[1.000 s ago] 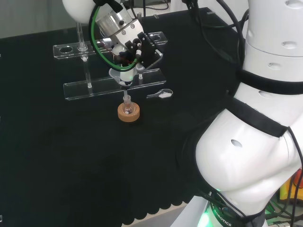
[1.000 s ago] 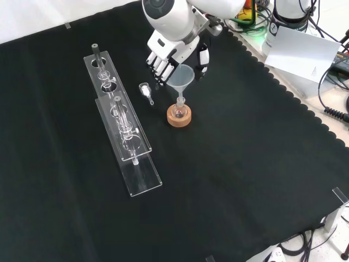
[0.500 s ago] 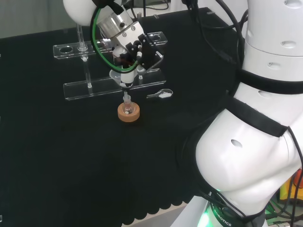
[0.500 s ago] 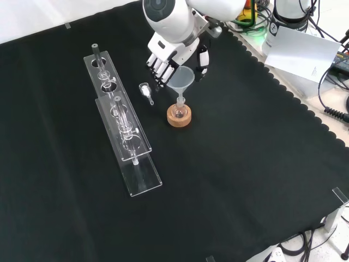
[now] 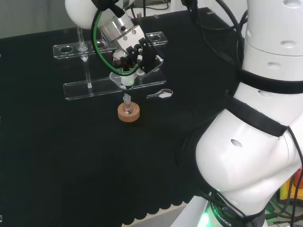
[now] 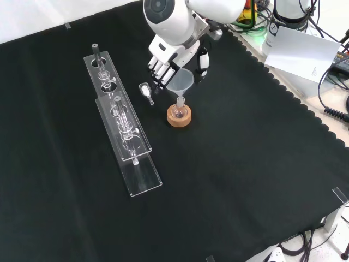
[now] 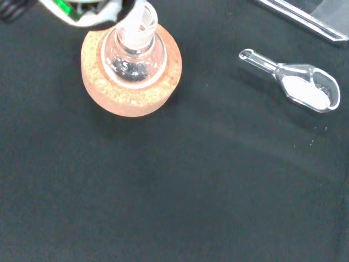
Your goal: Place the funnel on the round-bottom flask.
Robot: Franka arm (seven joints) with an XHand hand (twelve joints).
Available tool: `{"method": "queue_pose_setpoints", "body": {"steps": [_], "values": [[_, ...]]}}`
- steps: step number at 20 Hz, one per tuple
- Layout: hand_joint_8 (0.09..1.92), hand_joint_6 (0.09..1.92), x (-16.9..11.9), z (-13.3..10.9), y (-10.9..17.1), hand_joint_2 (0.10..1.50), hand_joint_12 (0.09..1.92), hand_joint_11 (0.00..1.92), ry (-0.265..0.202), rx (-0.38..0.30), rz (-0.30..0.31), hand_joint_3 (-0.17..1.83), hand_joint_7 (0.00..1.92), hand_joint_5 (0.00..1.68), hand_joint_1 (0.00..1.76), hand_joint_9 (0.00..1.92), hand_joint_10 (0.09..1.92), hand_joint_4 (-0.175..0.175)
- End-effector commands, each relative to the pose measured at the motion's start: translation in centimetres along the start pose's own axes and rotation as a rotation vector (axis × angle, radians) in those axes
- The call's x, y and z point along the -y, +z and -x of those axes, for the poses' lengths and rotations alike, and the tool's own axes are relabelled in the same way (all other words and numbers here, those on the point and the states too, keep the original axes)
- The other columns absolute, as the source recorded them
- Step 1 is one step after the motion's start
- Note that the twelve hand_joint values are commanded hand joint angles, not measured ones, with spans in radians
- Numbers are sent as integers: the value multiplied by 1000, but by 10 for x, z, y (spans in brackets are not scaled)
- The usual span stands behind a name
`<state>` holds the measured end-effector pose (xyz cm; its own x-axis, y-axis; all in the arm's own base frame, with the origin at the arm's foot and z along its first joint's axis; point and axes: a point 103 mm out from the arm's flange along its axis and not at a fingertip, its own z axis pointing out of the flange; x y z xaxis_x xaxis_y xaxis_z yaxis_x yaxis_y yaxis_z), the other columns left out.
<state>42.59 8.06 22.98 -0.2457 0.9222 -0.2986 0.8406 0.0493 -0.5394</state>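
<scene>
Now funnel [image 6: 180, 82] stands in round-bottom flask [image 6: 179, 111], hand [image 6: 169, 54] above.

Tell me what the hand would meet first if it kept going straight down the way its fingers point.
Probably the funnel: it sits in the round-bottom flask on the cork ring, between the hand's fingers and thumb. Depth is unclear; the fingers may reach the black cloth instead.

Counter [image 6: 262, 164]: mine, draped in black cloth with a scalloped edge [image 6: 283, 87] at the front view's right. Past that edge: pale surface, white card [image 6: 302, 52], black cables [image 6: 332, 103]. Top left corner of the front view: white strip of bare surface [image 6: 49, 16]. Light: even, from overhead.
</scene>
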Motion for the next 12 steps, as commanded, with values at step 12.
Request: {"method": "queue_pose_setpoints", "body": {"steps": [12], "values": [[87, 87, 5, 7, 9, 592, 1426, 37, -8, -18, -2, 609, 0, 0, 768, 3, 749, -39]]}}
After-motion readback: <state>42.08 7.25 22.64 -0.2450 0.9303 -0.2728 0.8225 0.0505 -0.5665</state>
